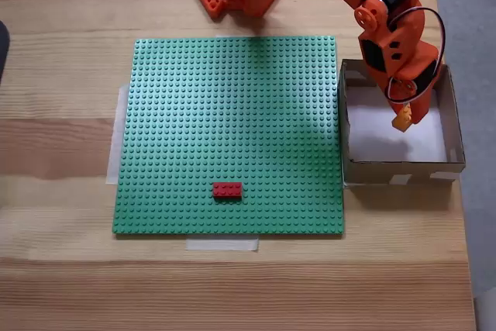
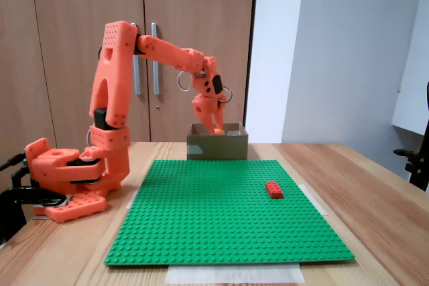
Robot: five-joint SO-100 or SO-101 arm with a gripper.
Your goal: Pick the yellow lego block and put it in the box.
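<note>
The yellow lego block hangs over the inside of the box, pinched at the tips of my orange gripper, which is shut on it. From the side, in the other fixed view, the gripper points down into the top of the box, and the yellow lego block peeks just above the rim. The box's white bottom shows beneath the block, and whether the block touches it cannot be told.
A green studded baseplate taped to the wooden table lies left of the box, with a red lego brick near its front edge. The arm's base stands behind the plate. The table's right edge runs close to the box.
</note>
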